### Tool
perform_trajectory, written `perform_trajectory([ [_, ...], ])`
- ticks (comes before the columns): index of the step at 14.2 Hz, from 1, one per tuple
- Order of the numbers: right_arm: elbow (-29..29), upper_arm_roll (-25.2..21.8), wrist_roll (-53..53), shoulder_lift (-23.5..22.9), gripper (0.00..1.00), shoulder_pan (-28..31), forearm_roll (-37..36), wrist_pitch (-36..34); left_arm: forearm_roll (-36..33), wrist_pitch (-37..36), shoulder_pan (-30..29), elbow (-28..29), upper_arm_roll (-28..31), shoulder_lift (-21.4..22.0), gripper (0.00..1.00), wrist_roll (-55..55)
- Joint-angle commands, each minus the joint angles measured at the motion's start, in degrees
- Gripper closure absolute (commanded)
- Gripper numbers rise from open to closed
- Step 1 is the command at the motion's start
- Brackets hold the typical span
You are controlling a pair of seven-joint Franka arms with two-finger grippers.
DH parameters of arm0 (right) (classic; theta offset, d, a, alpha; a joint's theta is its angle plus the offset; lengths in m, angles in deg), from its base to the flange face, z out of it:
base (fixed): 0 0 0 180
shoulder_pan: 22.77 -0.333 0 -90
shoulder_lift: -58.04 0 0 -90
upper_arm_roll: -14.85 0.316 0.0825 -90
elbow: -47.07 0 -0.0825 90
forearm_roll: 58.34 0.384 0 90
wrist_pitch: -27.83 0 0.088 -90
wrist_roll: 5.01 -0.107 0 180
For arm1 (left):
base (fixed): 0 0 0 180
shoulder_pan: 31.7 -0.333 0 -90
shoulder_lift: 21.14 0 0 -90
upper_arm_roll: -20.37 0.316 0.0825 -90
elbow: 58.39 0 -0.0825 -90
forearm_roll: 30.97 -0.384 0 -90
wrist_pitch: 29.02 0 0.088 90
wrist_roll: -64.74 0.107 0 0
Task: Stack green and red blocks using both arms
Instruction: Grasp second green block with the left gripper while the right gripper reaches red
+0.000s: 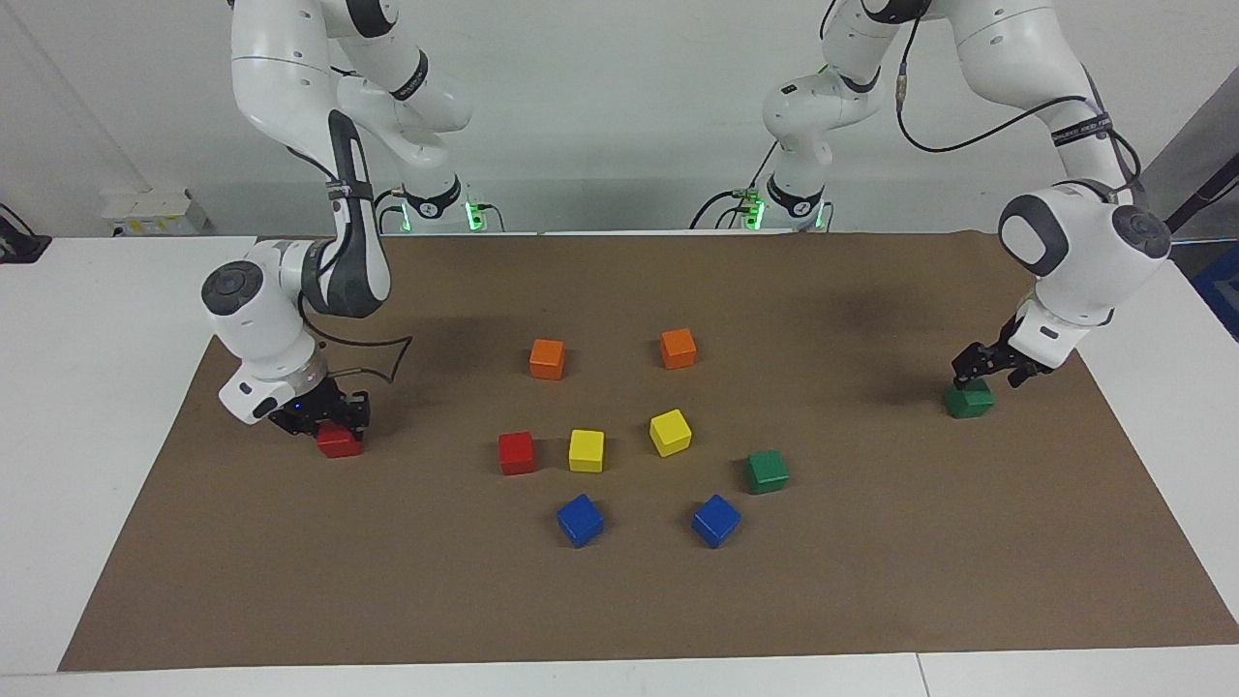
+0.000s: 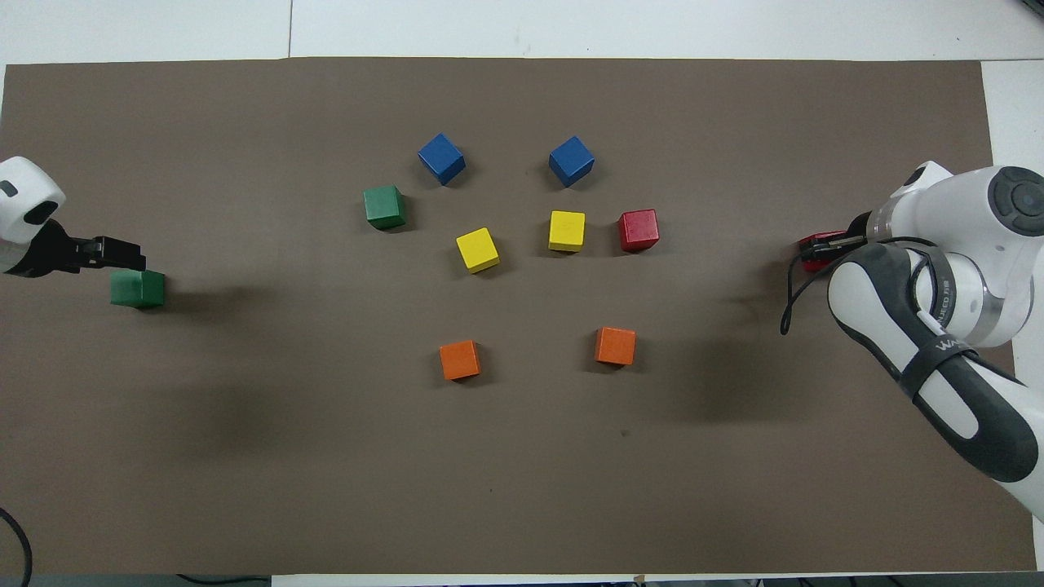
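Green block (image 1: 969,399) sits on the brown surface (image 1: 619,600) near its edge at the left arm's end, with the left gripper (image 1: 997,366) just above it, fingers apart and off the block. A red block (image 1: 339,440) lies near the edge at the right arm's end, the right gripper (image 1: 324,414) low over it; whether it clamps the block I cannot tell. The second green block (image 1: 767,470) and second red block (image 1: 516,452) rest mid-surface among other cubes, wide bare mat between them and each end.

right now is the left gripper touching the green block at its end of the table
Apart. In the overhead view the left gripper sits clear of the green block, brown mat showing between them; the facing view shows it raised just above the block.
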Motion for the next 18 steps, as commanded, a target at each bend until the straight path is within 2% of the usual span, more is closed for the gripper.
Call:
perform_trajectory([
  [1, 0.8, 0.5, 0.2, -0.2, 0.0, 0.7, -0.2, 1.4, 0.6, -6.7, 7.6, -9.6, 0.5, -3.3, 0.0, -11.9],
  [3, 0.5, 0.5, -0.1, -0.2, 0.0, 0.7, -0.2, 0.7, 1.5, -7.5, 12.0, -12.6, 0.5, -4.7, 0.0, -18.0],
  [5, -0.2, 0.5, -0.1, 0.6, 0.0, 0.5, -0.2, -0.8, 3.6, -6.6, 16.5, -13.1, 0.5, -5.2, 0.0, -22.6],
  [7, -2.7, 0.5, -0.1, 3.8, 0.0, 0.5, -0.2, -7.7, 4.7, -4.3, 19.7, -13.1, 0.5, -5.7, 0.0, -23.8],
  [9, -8.0, 0.7, -0.6, 6.1, 0.0, 0.2, -0.1, -17.2, 4.9, -2.0, 22.9, -14.1, 0.6, -8.3, 0.0, -25.8],
  [12, -17.7, 0.8, -6.3, 5.3, 0.0, -3.0, 0.5, -26.9, 4.7, -1.8, 26.2, -20.3, 0.6, -14.7, 0.0, -27.0],
  [14, -20.8, 0.7, -12.2, 4.2, 0.0, -7.8, -0.6, -28.3, 4.7, 0.9, 27.2, -21.2, 0.7, -17.4, 0.0, -27.5],
  [18, -21.0, 0.8, -23.0, 2.6, 0.0, -16.5, -2.5, -25.6, 4.2, 5.4, 28.5, -20.9, 0.7, -19.9, 0.0, -27.4],
])
